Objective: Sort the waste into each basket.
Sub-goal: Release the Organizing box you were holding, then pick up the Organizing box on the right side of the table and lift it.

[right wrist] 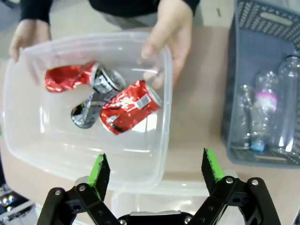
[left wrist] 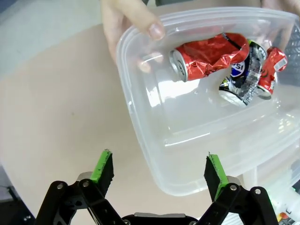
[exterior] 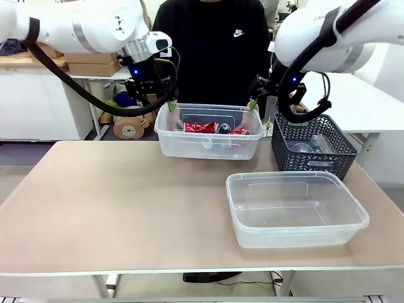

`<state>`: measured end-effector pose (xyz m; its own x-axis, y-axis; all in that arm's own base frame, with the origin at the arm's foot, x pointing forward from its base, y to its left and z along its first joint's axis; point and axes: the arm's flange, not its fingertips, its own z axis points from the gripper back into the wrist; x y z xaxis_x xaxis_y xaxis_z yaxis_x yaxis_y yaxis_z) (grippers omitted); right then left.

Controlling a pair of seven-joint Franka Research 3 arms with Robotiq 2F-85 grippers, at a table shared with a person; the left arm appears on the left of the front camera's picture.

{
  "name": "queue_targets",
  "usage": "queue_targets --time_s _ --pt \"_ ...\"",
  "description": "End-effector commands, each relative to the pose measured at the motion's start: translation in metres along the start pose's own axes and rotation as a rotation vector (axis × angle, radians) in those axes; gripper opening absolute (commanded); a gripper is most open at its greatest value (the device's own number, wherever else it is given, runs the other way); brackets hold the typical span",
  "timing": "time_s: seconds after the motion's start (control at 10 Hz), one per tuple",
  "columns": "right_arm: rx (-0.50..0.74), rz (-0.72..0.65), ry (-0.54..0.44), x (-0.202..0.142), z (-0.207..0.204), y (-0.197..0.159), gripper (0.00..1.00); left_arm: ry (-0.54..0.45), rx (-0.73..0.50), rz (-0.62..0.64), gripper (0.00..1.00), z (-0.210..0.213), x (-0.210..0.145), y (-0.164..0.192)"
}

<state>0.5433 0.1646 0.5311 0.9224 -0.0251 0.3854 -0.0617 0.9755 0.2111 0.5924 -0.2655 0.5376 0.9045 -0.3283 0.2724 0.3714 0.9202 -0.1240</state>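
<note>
A clear tub (exterior: pixel 189 146) at the table's far side holds crushed waste: red cans (exterior: pixel 202 127) and a dark can (exterior: pixel 223 129). The person's hands (right wrist: pixel 171 33) hold it at both ends. My left gripper (exterior: pixel 165 105) hangs open over the tub's left end. In the left wrist view the left gripper (left wrist: pixel 159 164) is empty above the tub wall (left wrist: pixel 140 117), with a red can (left wrist: pixel 211 54) and a dark can (left wrist: pixel 241 75) beyond. My right gripper (exterior: pixel 260 106) is open over the right end. The right wrist view has the right gripper (right wrist: pixel 154 166) empty above the cans (right wrist: pixel 131 105).
A dark lattice basket (exterior: pixel 284 151) at the right holds clear bottles (right wrist: pixel 267 112). An empty clear tub (exterior: pixel 243 224) stands at the front right. The person stands close behind the far tub. The table's left half is bare.
</note>
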Motion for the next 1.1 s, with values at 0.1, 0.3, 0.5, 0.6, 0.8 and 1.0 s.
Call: queue_targets --time_s 0.1,0.3,0.5,0.6,0.8,1.0 --pt "-0.003 0.001 0.059 0.001 0.008 0.003 1.00 -0.020 -0.010 0.036 1.00 0.010 0.004 -0.001" --pt "-0.003 0.001 0.059 0.001 0.008 0.003 1.00 -0.020 -0.010 0.036 1.00 0.010 0.004 -0.001" --pt "-0.003 0.001 0.059 0.001 0.008 0.003 1.00 -0.020 -0.010 0.036 1.00 0.010 0.004 -0.001" --pt "-0.003 0.001 0.059 0.001 0.008 0.003 1.00 -0.020 -0.010 0.036 1.00 0.010 0.004 -0.001" --pt "0.034 0.040 0.055 -0.038 0.041 -0.021 1.00 0.026 -0.118 0.039 1.00 0.033 -0.014 0.002" --pt "-0.043 0.225 0.109 -0.118 0.089 -0.068 1.00 -0.051 -0.078 0.246 1.00 0.067 -0.065 -0.019"
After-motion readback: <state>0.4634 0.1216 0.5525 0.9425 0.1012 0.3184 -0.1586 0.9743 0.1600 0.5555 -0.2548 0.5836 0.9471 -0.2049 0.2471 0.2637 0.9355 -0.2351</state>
